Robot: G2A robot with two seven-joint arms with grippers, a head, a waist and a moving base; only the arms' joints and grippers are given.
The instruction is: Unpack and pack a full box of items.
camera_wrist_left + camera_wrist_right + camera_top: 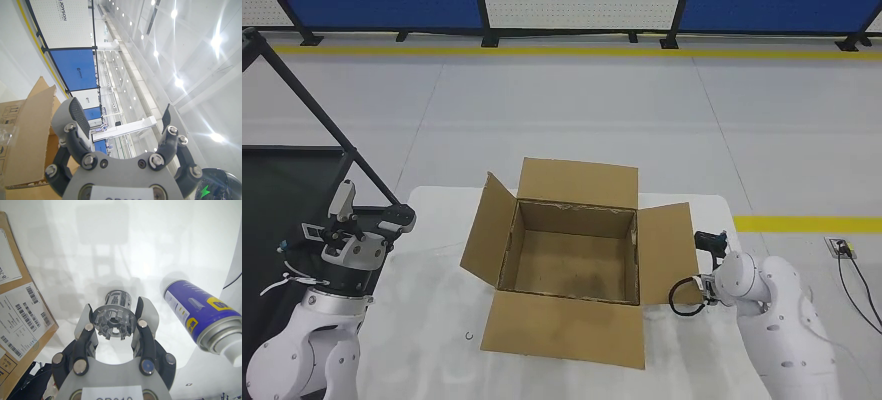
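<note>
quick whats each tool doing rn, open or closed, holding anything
Left tool: open, holding nothing.
Right tool: half open, a metal part between its fingers.

bright, even light from rows of ceiling lamps (174,12), flaring into long star streaks in the left wrist view. the white table (121,247) glares near its middle; the spray can (198,313) throws a soft shadow. the metal part (113,321) between the right gripper's fingers shines dully. the box (577,183) floor sits shaded.
</note>
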